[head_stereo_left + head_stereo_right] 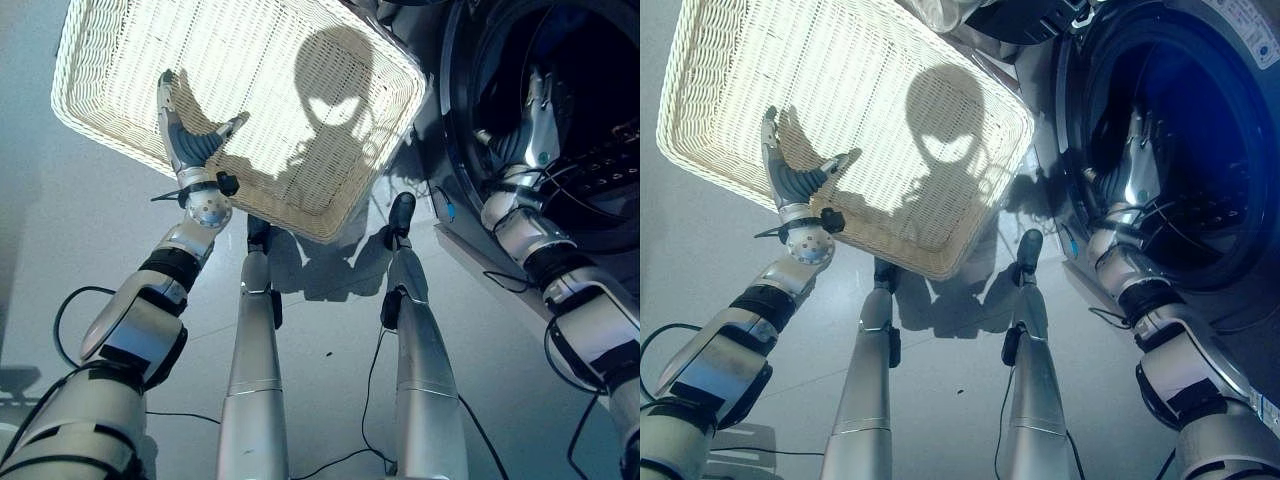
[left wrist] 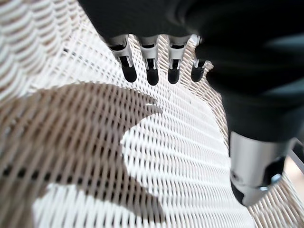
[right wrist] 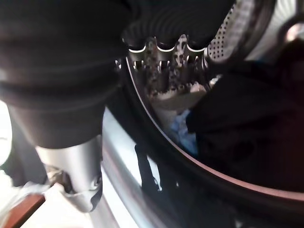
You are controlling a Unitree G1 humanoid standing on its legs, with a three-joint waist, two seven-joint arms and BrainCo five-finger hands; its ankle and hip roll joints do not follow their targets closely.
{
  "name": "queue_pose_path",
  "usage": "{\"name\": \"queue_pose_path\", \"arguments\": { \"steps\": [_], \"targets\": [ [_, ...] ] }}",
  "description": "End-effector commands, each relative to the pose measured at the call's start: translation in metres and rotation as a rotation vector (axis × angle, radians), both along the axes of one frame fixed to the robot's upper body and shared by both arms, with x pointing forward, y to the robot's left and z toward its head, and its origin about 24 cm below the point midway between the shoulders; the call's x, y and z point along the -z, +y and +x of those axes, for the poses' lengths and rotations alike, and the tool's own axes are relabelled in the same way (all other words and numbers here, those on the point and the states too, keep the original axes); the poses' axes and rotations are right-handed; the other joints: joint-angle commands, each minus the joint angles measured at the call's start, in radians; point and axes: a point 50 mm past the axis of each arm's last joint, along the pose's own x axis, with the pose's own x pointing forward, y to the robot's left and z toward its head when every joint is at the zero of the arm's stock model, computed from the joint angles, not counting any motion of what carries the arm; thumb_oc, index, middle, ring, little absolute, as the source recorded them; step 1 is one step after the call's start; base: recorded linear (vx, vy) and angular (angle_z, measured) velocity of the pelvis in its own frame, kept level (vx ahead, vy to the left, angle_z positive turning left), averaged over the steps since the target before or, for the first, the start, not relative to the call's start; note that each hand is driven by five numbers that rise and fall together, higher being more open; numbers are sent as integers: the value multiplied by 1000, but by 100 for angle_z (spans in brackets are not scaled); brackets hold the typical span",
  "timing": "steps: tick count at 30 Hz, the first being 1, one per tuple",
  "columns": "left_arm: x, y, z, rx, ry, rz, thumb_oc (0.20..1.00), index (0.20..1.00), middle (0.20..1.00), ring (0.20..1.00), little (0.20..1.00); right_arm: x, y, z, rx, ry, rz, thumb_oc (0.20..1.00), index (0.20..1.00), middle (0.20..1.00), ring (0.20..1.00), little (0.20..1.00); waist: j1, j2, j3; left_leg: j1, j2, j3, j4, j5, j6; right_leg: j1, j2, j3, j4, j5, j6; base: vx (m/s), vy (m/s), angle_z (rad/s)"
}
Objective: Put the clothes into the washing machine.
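Left eye view: left hand, fingers straight and spread, hovers over the white wicker basket. Right hand reaches into the washer drum, fingers extended; dark clothes lie inside.

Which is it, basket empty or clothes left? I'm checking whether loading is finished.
Empty: the white wicker basket shows bare weave across its whole floor, with the left hand open over it.

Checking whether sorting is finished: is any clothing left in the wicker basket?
No. The basket shows bare white weave across its floor, with the open left hand hovering over it.
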Motion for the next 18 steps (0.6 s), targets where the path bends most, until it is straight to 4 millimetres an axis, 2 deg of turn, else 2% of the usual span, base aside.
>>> {"name": "queue_pose_path", "arguments": {
  "steps": [1,7,11,14,16,17,18],
  "targets": [
    [4,-3,-3,-9,-51,-43,1000,1000,1000,1000,1000,2,5,-8,-68,-58,-60,1000,1000,1000,1000,1000,-40,76,-14,37,-60,21,-81,41,127,10,33,-23,112,-100,30,-18,30,-3],
    [33,-2,-8,-21,28,-50,1000,1000,1000,1000,1000,39,20,-19,-165,27,-48,1000,1000,1000,1000,1000,-51,76,-14,76,-58,38,-86,42,129,40,30,-16,112,-100,26,-3,4,-1],
    [70,2,-16,-25,143,-55,1000,1000,1000,1000,1000,74,31,-32,-239,139,-49,1000,1000,1000,1000,1000,-57,72,-14,147,-55,53,-88,36,132,104,23,-13,109,-101,23,-47,-5,1],
    [106,7,-27,-16,262,-80,1000,1000,1000,1000,1000,102,39,-42,-306,246,-48,1000,1000,1000,1000,1000,-57,74,-14,234,-46,69,-108,30,133,185,11,-15,90,-104,22,-52,7,-2],
    [117,8,-31,-11,296,-89,1000,1000,1000,1000,1000,110,41,-46,-327,275,-46,1000,1000,1000,1000,1000,-55,75,-14,262,-42,73,-114,28,133,210,7,-16,85,-105,22,-41,-2,-2],
    [136,8,-39,0,358,-98,1000,1000,1000,1000,1000,124,49,-52,-384,337,-56,1000,1000,1000,1000,1000,-51,75,-14,317,-34,86,-128,23,132,262,-3,-22,74,-108,25,-55,-7,0],
    [142,7,-41,6,379,-103,1000,1000,1000,1000,1000,129,50,-55,-400,353,-51,1000,1000,1000,1000,1000,-50,75,-14,335,-32,88,-131,22,131,279,-7,-23,70,-109,26,-58,-10,1]
  ]
}}
